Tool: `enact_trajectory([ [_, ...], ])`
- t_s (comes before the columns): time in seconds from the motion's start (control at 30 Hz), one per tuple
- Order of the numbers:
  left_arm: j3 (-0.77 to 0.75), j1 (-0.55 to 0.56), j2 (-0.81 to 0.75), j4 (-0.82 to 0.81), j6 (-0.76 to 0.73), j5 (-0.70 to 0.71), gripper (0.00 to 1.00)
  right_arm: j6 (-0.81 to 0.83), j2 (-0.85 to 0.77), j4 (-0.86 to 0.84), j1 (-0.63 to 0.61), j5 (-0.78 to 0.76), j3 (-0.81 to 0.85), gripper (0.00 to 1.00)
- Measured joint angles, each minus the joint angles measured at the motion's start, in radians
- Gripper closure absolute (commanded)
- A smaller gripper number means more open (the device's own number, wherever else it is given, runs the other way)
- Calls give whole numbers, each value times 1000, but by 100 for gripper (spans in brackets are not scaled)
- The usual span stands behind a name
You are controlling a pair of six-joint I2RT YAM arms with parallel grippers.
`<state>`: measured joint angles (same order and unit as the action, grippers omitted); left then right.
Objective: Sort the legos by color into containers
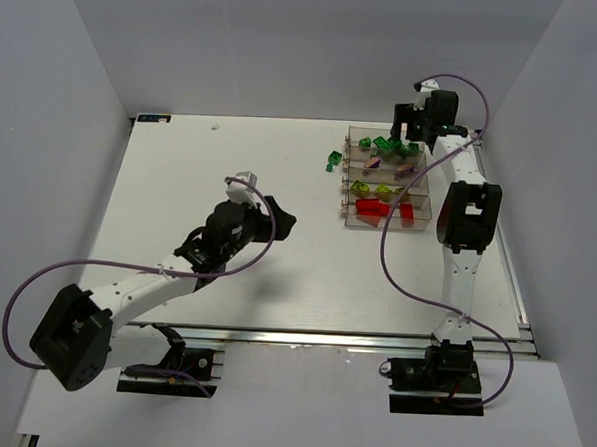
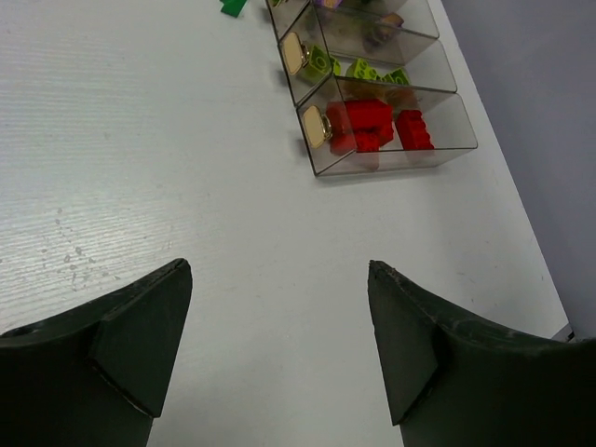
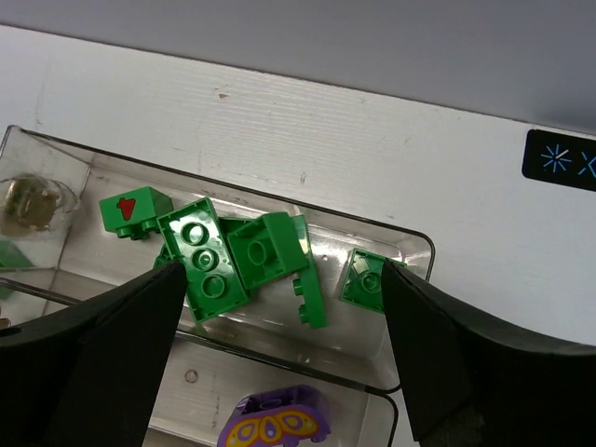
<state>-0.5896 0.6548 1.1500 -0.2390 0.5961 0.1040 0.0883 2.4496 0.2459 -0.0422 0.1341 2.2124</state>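
Black fingers frame the bottom corners of each wrist view. Right gripper (image 3: pixel 281 279) hangs over the top bin (image 3: pixel 410 244) of the containers (image 1: pixel 346 201), upper right of the top view, jaws wide and empty. Green legos (image 3: pixel 237 256) lie loose on the bin floor beneath it. Left gripper (image 2: pixel 279 279) is equally wide and holds nothing above bare table (image 2: pixel 140 140), centre-left.

Red legos (image 1: pixel 384 213), yellow-green legos (image 1: pixel 370 189) and a purple piece (image 3: pixel 275 428) sit in their own bins. I judge a green drop-off done. Green strays (image 1: pixel 332 161) lie on the table just left of the block. Next, the left arm must reach across the open table and close squarely on one small brick.
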Motion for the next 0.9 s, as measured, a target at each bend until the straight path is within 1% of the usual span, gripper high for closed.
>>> enact_trajectory([
  [0.03,-24,-3,31,3,3,-5,18,-2,0,0,5,14,0,11],
  [0.13,-117,-17,137,5,11,-24,46,-5,-9,6,36,113,-4,11],
  [0.17,-155,-26,177,10,14,-35,53,-5,-21,5,51,171,-17,16],
  [0.2,-206,-39,229,14,16,-50,66,-6,-49,-11,70,240,-58,24],
  [0.23,-255,-55,279,18,23,-69,71,-15,-93,-27,91,314,-120,36],
  [0.27,-311,-73,335,30,26,-92,74,-25,-138,-32,113,386,-172,82],
  [0.3,-378,-92,394,42,26,-116,78,-30,-176,-32,132,455,-204,100],
  [0.33,-443,-105,453,51,26,-135,78,-36,-204,-27,149,513,-213,100],
  [0.37,-514,-117,518,62,22,-155,77,-44,-234,-18,168,569,-213,100],
  [0.4,-601,-129,586,92,18,-171,65,-48,-264,-13,182,619,-214,100],
  [0.43,-687,-138,656,110,5,-185,58,-50,-298,-18,192,664,-225,92],
  [0.47,-762,-145,721,127,-8,-197,51,-53,-336,-18,195,700,-248,73],
  [0.53,-950,-150,860,197,-31,-219,42,-53,-425,-19,191,771,-319,66],
  [0.6,-1117,-150,984,263,-65,-237,40,-53,-499,-29,180,819,-392,65],
  [0.63,-1202,-150,1046,292,-84,-247,37,-53,-525,-29,176,837,-420,64],
  [0.73,-1381,-149,1184,375,-116,-264,33,-54,-555,-25,161,868,-459,64],
  [0.83,-1491,-147,1274,431,-121,-260,33,-63,-557,-6,163,878,-485,64],
  [0.9,-1509,-144,1300,449,-117,-244,34,-66,-557,-1,168,879,-502,64],
])
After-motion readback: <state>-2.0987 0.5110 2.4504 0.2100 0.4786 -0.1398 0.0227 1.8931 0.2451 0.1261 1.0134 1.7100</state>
